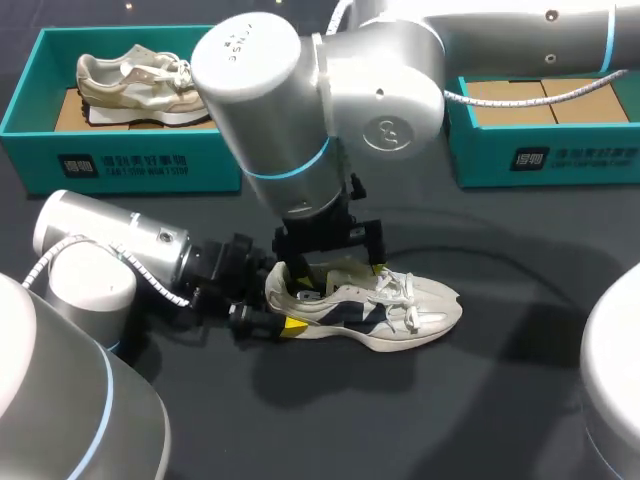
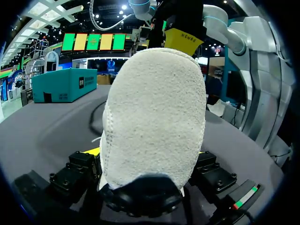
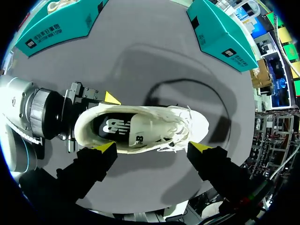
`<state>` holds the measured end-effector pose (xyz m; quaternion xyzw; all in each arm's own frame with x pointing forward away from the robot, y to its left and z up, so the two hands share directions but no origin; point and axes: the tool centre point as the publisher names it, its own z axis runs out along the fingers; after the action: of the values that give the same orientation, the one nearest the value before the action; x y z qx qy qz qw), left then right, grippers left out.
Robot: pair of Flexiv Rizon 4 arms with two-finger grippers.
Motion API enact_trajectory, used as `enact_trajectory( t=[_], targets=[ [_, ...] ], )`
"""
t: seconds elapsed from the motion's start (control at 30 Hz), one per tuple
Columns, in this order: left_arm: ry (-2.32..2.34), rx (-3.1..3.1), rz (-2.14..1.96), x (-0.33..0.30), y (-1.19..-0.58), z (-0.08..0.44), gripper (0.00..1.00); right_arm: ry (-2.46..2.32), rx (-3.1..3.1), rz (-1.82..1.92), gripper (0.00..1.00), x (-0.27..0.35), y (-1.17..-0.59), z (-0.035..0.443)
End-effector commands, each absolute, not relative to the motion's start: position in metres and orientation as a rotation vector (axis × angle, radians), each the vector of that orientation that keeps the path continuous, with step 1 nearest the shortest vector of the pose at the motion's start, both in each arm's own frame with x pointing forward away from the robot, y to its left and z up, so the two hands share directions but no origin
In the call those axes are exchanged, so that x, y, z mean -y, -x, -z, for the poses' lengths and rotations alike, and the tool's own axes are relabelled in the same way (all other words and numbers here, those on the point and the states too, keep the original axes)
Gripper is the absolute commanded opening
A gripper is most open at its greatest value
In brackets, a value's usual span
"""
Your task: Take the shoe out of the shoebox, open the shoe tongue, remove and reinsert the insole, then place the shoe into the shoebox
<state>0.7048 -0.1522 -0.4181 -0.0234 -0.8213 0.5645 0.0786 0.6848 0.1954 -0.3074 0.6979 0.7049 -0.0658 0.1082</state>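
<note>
1. Your shoe (image 1: 370,305) stands upright on its sole on the dark table (image 1: 480,400), near the middle and outside both boxes. Its toe points toward your right side and its heel toward your left arm.
2. Your left end effector (image 1: 272,312) comes in low from the left and is clenched on the heel of the shoe, with a yellow tip against each side. In the left wrist view the pale back of the heel fills the space between the fingers.
3. Your right end effector (image 3: 153,149) hangs above the shoe, pointing down at it, and is released, with its fingers spread wide and nothing gripped between them. From the head view it sits right over the heel opening. You cannot tell whether a tip touches the collar.
4. Looking down through the right wrist view, you see the dark insole (image 3: 112,125) lying inside the shoe. The white laces (image 3: 174,136) are threaded over the front.
5. The left shoebox (image 1: 30,140), teal, sits at the far left of the table, well apart from the shoe. It holds a second shoe (image 1: 135,85), beige.
6. The right shoebox (image 1: 590,155), also teal, sits at the far right with brown cardboard (image 1: 520,100) showing inside. Your right arm partly hides it.
</note>
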Motion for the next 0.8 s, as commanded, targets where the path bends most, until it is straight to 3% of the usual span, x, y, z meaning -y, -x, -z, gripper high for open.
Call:
enact_trajectory(
  t=[0.03,0.8],
  targets=[
    [0.071,2.459,-1.688,0.153,-0.705,0.419,0.00,-2.108,-2.001,0.217,1.00,-0.196,-0.684,0.312],
    [0.071,2.459,-1.688,0.153,-0.705,0.419,0.00,-2.164,-1.844,0.327,1.00,-0.213,-0.689,0.341]
  ],
)
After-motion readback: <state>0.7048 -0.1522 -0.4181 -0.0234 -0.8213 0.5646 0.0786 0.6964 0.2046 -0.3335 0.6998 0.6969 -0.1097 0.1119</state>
